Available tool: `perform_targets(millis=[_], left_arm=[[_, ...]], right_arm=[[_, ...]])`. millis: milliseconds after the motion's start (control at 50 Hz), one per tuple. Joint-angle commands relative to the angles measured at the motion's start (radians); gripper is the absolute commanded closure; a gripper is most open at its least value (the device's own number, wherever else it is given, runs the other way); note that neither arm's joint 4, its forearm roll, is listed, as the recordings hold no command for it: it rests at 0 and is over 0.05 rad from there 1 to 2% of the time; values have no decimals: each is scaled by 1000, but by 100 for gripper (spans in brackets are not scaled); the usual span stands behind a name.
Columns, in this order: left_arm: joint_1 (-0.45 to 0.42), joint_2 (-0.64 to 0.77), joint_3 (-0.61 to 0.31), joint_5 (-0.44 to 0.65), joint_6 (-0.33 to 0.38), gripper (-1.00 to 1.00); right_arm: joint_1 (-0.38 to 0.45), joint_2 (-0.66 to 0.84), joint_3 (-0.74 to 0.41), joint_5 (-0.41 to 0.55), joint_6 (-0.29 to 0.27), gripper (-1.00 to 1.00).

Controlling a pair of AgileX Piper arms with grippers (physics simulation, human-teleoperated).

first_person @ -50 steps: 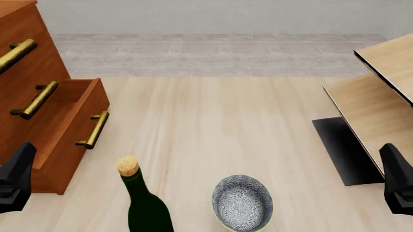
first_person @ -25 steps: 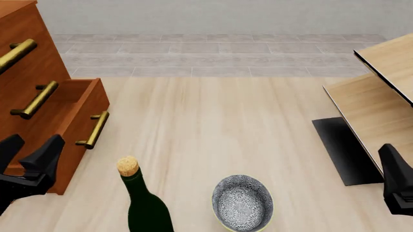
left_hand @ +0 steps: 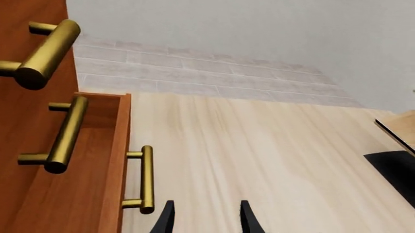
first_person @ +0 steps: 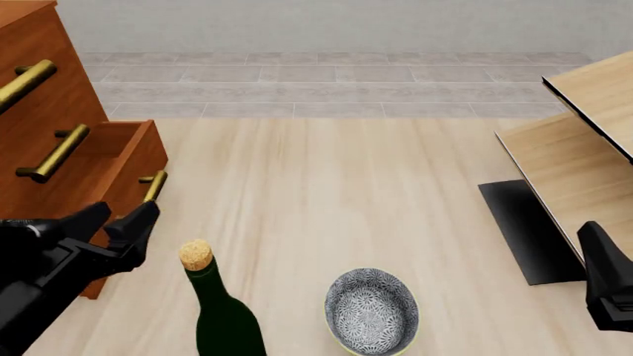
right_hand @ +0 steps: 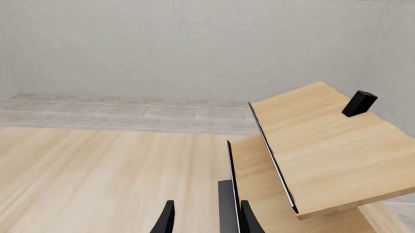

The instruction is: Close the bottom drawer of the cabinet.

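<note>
The cabinet [first_person: 40, 111] is a reddish-brown chest at the left with three brass bar handles. Its bottom drawer [first_person: 136, 159] stands pulled out, and its brass handle [first_person: 153, 185] is partly covered by my left gripper [first_person: 124, 216]. That gripper is open and empty, close in front of the drawer front's lower part. In the left wrist view the drawer's handle [left_hand: 146, 179] lies just beside the left gripper [left_hand: 205, 219], apart from it. My right gripper [right_hand: 206, 218] is open and empty, low at the right edge of the front view [first_person: 598, 248].
A dark green corked bottle [first_person: 222, 311] stands at the front, just right of the left gripper. A patterned bowl [first_person: 372, 310] sits beside it. Pale wood furniture with black edges [first_person: 583, 141] fills the right side, close ahead of the right gripper [right_hand: 311, 141].
My left gripper has risen and moved forward and right, from the lower left corner to just in front of the bottom drawer's handle. The right arm has barely moved.
</note>
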Motion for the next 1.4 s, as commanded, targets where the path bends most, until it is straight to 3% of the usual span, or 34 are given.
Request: perform_targets(millis=[20,460,1400], left_arm=[[-38,404,0,-353,-35,-100],[-13,493,0,-360,-37,-100],[209,718,-133,-360,85,-100]], right_arm=[[2,-1,1,-2,-8,-100],[2,-2,-1,-2,-21,-100],[2,-3,0,-7,-32,-100]])
